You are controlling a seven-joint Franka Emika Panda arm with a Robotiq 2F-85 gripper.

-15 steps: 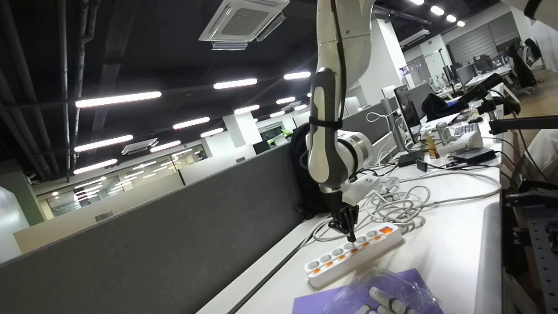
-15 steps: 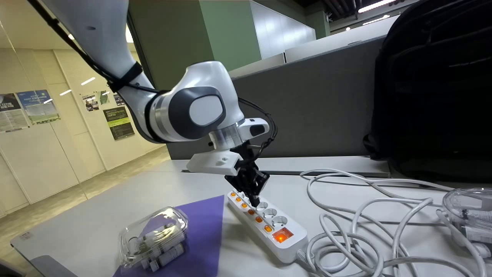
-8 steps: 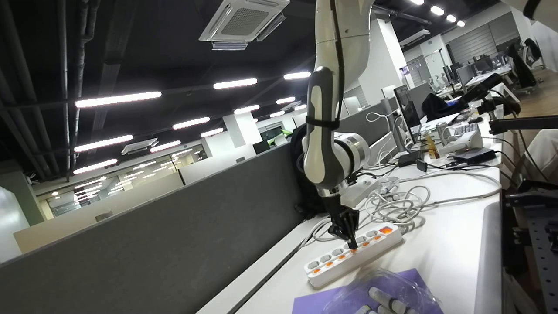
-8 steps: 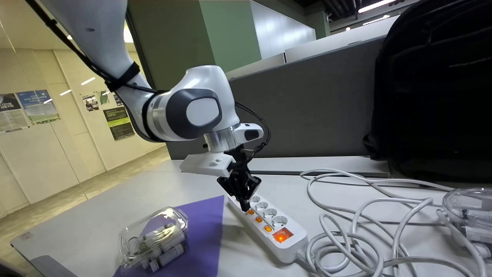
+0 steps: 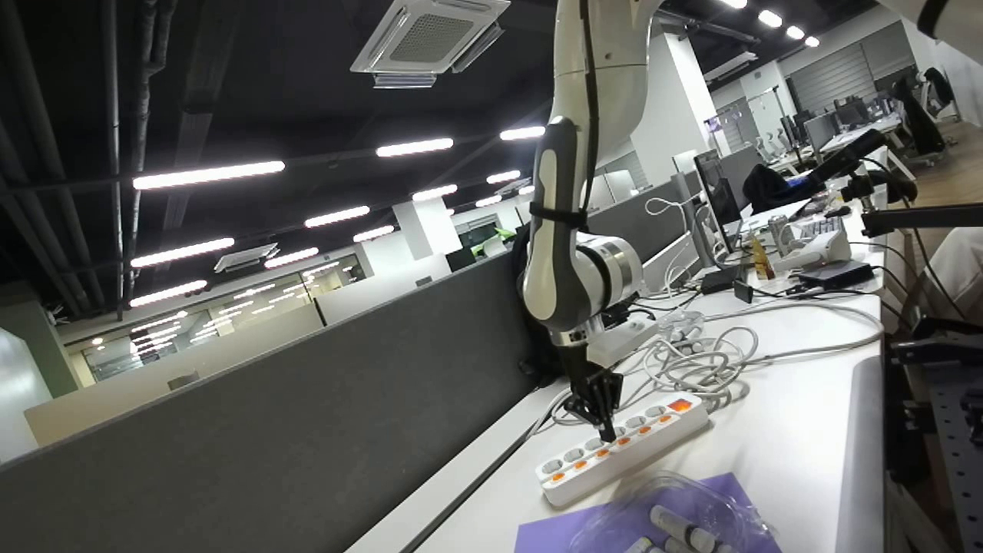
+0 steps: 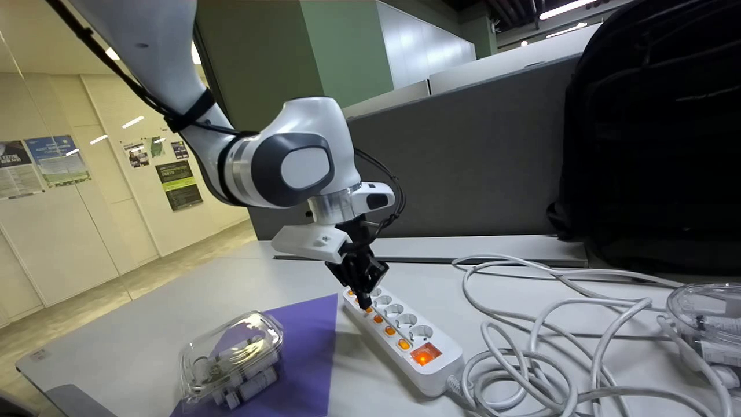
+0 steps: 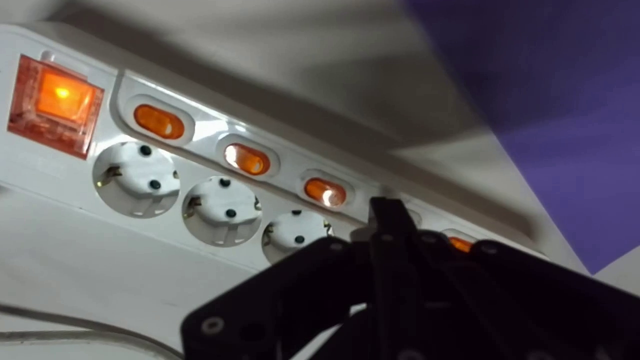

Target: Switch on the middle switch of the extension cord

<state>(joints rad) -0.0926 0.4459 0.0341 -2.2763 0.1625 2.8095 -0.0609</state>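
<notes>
- Currently, your gripper [image 6: 364,301] stands tilted over the extension cord [image 6: 406,331], its tip down at the row of switches.
- Your jaws meet in one narrow tip, which you see best in the wrist view.
- You have the extension cord lying slantwise on the desk [image 6: 139,324], sockets and switches facing up, just beside the purple sheet [image 6: 310,347].
- Along its top you see six small orange switches [image 7: 247,159] in a line next to the round sockets [image 7: 136,180]; at one end the larger main switch [image 7: 57,105] glows orange.
- Counting from that main switch in the wrist view, you get a clear look at the first three small ones; your tip covers the fourth, and the fifth shows in part past the gripper.
- Whether your tip touches the plastic or is just above it, you cannot tell from these views, nor how each small switch is set.
- At the main switch's end, a white cable [image 6: 457,387] runs out into a tangle of loops on the desk.
- On the purple sheet you have a clear clamshell container [image 6: 226,336] with white tubes [image 6: 259,382] inside.
- Well apart from your gripper, a black backpack [image 6: 648,145] stands in front of the grey partition [image 6: 463,150].
</notes>
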